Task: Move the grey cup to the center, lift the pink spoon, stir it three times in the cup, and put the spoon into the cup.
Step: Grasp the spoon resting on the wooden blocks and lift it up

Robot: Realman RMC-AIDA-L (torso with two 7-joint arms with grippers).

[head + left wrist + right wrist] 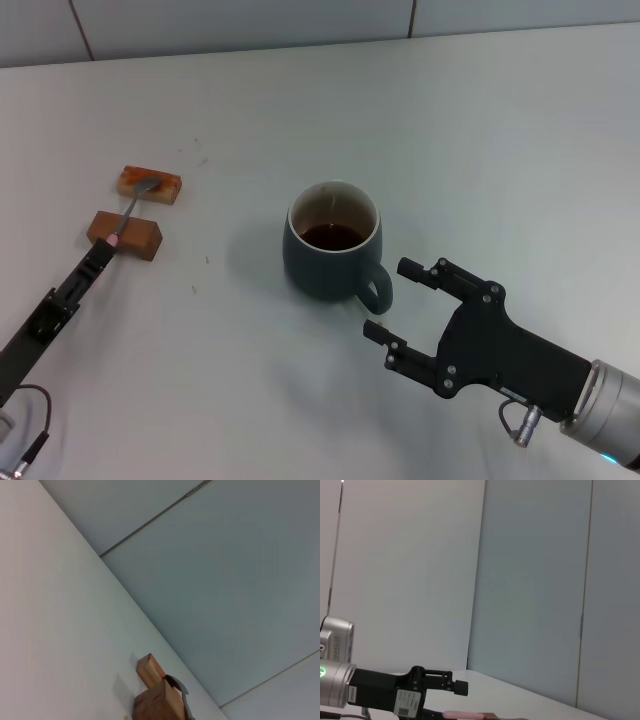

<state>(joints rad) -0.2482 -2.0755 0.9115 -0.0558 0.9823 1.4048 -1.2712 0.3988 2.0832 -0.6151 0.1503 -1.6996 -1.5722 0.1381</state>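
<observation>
The rounded dark blue-grey ceramic cup [333,253], holding dark brown liquid, stands near the middle of the white table [480,140], so the move to the centre looks done. The lifting, the three stirs and the drop into the cup all remain. The slim pink-handled spoon with a silvery metal neck and bowl [133,212] lies across two brown rectangular blocks [124,234], well to the robot's left of the cup.

The right gripper [405,300] hovers just beside the cup's loop handle, jaws spread wide and apart from the cup, holding nothing. The left gripper [97,257] reaches in at the spoon's handle end, over the nearer block; it is open and has not clenched on the handle.
</observation>
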